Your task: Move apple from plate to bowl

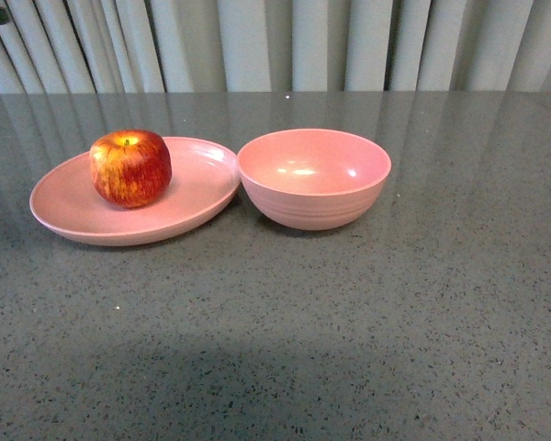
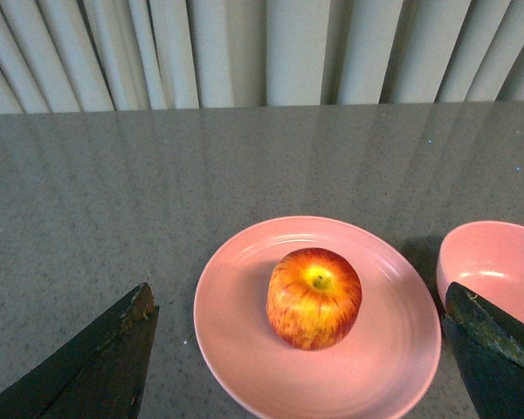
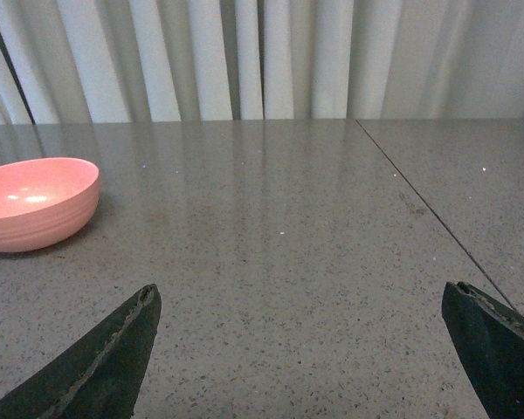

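Observation:
The red and yellow apple (image 1: 130, 167) sits on the shallow pink plate (image 1: 188, 207) at the left of the grey table. The deep pink bowl (image 1: 314, 177) stands empty just right of the plate, almost touching it. Only a bit of my left gripper shows in the front view. In the left wrist view my left gripper (image 2: 301, 301) is open, its jaws wide apart either side of the apple (image 2: 314, 297) on the plate (image 2: 236, 340), above it; the bowl (image 2: 493, 262) is beside it. My right gripper (image 3: 301, 301) is open and empty over bare table, the bowl (image 3: 35, 202) off to its side.
Pale vertical curtains (image 1: 275, 41) hang behind the table's far edge. A thin seam (image 3: 428, 205) runs across the grey speckled tabletop in the right wrist view. A dark shadow lies on the table near its front edge (image 1: 257, 386).

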Robot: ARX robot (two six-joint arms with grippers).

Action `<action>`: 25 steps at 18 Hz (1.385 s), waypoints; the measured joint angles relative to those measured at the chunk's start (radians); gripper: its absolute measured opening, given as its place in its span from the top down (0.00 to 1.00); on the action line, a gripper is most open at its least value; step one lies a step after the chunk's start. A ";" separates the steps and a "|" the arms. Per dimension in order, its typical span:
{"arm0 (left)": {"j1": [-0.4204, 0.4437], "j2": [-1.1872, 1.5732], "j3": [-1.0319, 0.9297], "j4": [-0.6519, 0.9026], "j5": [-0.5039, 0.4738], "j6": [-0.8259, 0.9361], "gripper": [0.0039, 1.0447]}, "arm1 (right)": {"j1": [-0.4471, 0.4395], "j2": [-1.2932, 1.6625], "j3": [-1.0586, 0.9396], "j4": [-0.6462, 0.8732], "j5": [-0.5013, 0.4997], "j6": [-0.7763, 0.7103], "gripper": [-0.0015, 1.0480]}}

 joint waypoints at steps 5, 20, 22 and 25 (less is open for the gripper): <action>-0.014 0.265 0.215 -0.064 0.034 0.074 0.06 | 0.000 0.000 0.000 0.000 0.000 0.000 0.06; -0.053 0.636 0.496 -0.286 0.055 0.097 0.06 | 0.000 0.000 0.000 0.000 0.000 0.000 0.06; -0.053 0.651 0.496 -0.298 0.049 0.097 0.06 | 0.000 0.000 0.000 0.000 0.000 0.000 0.06; -0.053 0.666 0.496 -0.301 0.039 0.097 0.06 | 0.000 0.000 0.000 0.000 0.000 0.000 0.06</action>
